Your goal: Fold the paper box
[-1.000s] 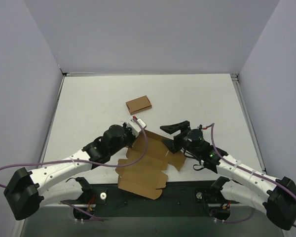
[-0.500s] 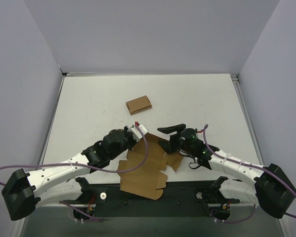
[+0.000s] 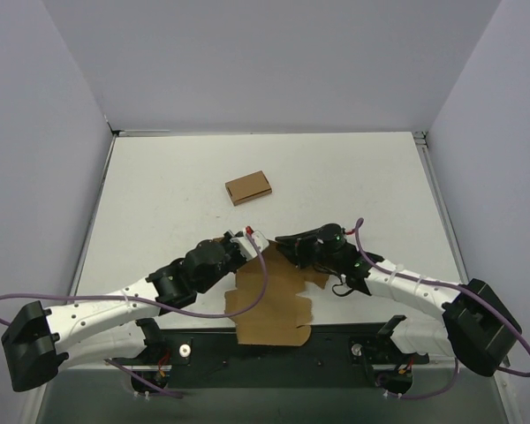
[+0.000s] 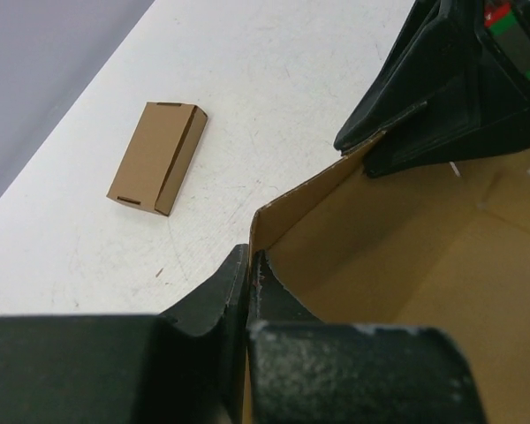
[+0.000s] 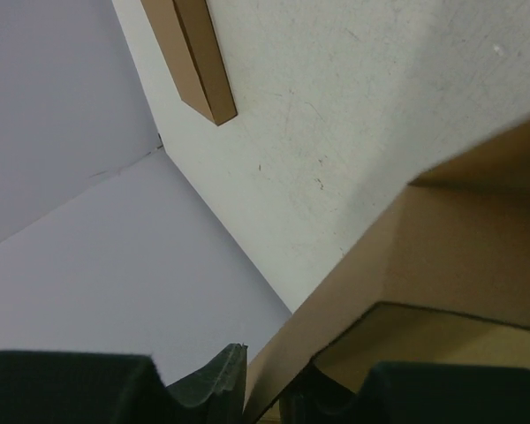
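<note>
The paper box [image 3: 271, 299] is a brown die-cut piece near the table's front edge, between both arms, with its walls partly raised. In the left wrist view my left gripper [image 4: 249, 258] is shut on the upright edge of one wall, and the box's brown inside [image 4: 389, 265] opens to the right. From above, this gripper [image 3: 245, 244] sits at the box's far left corner. My right gripper [image 5: 272, 375] is shut on another wall of the paper box [image 5: 450, 256], with thin cardboard between its fingers. From above, it [image 3: 288, 246] is at the far right corner.
A smaller flat brown cardboard box [image 3: 249, 186] lies farther back on the white table [image 3: 353, 177], also seen as a small box [image 4: 157, 159] in the left wrist view. Purple-grey walls enclose the table on three sides. The black base rail [image 3: 203, 340] runs along the near edge.
The right gripper has closed on a box wall after standing open. Both grippers have drawn closer together, and the partly folded sheet has turned and shifted slightly.
</note>
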You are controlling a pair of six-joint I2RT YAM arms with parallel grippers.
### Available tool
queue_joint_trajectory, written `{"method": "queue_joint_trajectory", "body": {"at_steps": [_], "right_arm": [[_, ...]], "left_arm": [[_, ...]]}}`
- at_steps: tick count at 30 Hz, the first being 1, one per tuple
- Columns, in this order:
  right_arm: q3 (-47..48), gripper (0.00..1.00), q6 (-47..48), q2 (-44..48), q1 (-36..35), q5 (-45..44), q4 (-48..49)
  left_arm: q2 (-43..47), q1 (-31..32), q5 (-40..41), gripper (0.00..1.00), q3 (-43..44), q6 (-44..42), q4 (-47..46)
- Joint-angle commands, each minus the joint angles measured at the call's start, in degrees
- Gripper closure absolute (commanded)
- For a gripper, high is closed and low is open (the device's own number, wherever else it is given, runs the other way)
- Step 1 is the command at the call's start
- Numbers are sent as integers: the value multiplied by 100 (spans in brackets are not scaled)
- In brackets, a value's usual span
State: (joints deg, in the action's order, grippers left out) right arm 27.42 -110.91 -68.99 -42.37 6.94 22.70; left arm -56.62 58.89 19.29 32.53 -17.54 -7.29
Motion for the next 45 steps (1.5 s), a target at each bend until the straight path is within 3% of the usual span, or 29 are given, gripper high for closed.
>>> {"method": "queue_joint_trajectory", "body": {"at_steps": [1,4,5,8,11,14,20,25,34,45], "right_arm": [[290,85,183,-18,18,-17,86],[290,96,359,26,27,-157,112],[282,98,421,35,18,-193,164],[290,100,797,-35,44,-193,471],[203,100,1044,-228,45,-97,1005],[89,100,1273,-483,27,-96,1640],[9,100,2292,-897,9,-131,2494],[-227,100,2907,-984,1,-246,2870],[-799,100,3454,-1564,88,-53,4373],[-1019,100,3295,-1767,229,62,4955]], "left_arm": [[169,35,128,79,112,75,-352],[178,26,49,48,209,198,-186],[186,26,-47,34,279,207,-142],[265,8,-100,20,437,330,34],[423,-132,-363,14,526,488,192],[599,-334,-890,11,640,751,298],[433,-1327,-2077,9,1158,1682,667],[187,-2073,-2263,9,1362,2658,993],[599,-2277,-1666,10,263,3625,474],[819,-2514,-285,11,-413,5023,1739]]}}
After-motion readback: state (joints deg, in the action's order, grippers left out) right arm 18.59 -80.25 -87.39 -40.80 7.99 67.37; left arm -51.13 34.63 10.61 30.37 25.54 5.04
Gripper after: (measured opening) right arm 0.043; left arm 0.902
